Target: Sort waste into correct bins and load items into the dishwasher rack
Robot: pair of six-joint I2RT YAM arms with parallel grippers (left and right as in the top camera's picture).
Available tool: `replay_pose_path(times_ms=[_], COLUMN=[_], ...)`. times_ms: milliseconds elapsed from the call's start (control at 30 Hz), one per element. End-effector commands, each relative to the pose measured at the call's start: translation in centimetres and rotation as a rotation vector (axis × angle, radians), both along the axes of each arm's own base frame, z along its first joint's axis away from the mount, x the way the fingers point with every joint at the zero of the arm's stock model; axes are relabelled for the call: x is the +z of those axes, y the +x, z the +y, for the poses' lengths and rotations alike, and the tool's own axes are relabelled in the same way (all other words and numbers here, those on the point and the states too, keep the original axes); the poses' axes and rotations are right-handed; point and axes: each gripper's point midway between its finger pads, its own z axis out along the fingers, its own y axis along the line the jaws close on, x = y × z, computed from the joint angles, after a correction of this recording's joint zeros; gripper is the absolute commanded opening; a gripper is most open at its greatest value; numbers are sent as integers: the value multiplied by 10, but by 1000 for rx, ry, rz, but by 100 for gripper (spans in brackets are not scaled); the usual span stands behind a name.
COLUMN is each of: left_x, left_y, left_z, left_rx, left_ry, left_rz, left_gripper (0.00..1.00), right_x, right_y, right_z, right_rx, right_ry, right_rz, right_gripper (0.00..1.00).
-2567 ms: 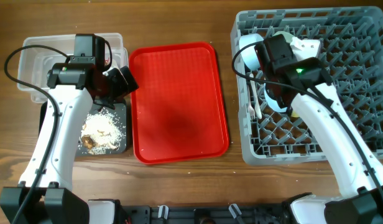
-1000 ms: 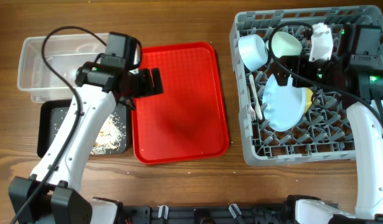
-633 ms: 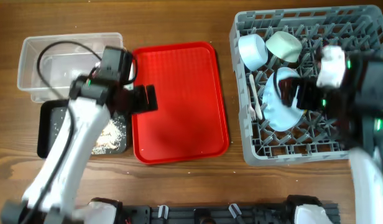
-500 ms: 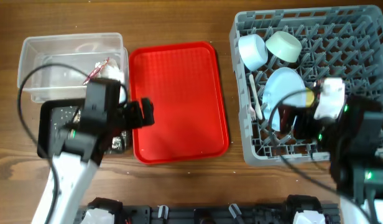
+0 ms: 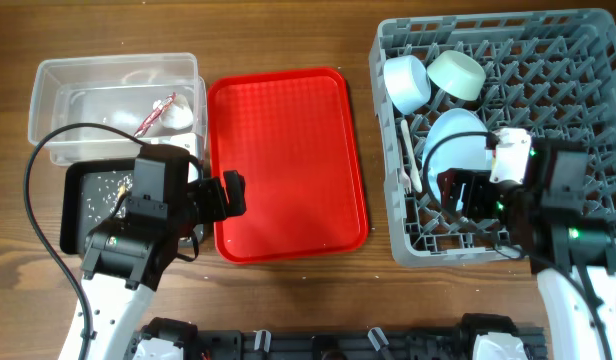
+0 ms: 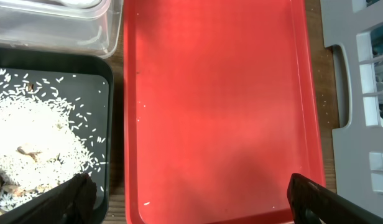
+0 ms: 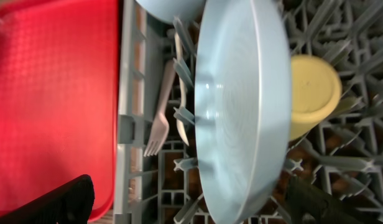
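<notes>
Wooden table, red tray centre, wrapper in clear tub far left, rice scraps in black tray, plate, cup, fork in grey rack right, left gripper and right gripper spread apart.

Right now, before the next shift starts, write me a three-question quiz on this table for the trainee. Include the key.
1. True or false: the red-and-white wrapper lies in the clear tub.
2. Fill in the colour: the rice crumbs lie in the ____ tray.
3. Where is the light blue plate?
A. in the clear tub
B. in the rack
C. in the tray with the rice crumbs

Key: 1 true; 2 black; 3 B.
</notes>
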Motion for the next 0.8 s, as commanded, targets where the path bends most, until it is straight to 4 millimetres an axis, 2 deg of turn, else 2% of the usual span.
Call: replay_pose_path(times_ms=[0,100,167,267,367,500,600,767], left_x=[0,0,0,0,0,0,0,0], left_y=[-1,-1,-1,-1,-1,-1,-1,-1], left_z=[-1,-1,-1,-1,-1,-1,-1,-1], left_rx=[1,1,1,1,1,1,1,1], left_ry=[-9,-9,-9,-9,-9,-9,-9,-9], left_rz=[-1,-1,-1,-1,-1,-1,0,0], left_gripper=[100,100,100,100,100,100,100,100], right_x=[-12,0,17,61,84,84,70,73], right_y=[1,-2,-7,-16,-22,-25,-26,-30], right_z=[-3,-3,-7,-8,-7,2,15,15], right_rx=[-20,-19,-35,-31,-7,20,87,93], right_ry=[0,-4,-33,-67,-109,-91,-64,-163], right_rz=[47,-2,-79,-292,-475,-710,-856,-1095], right_gripper=[100,100,100,100,100,100,100,100])
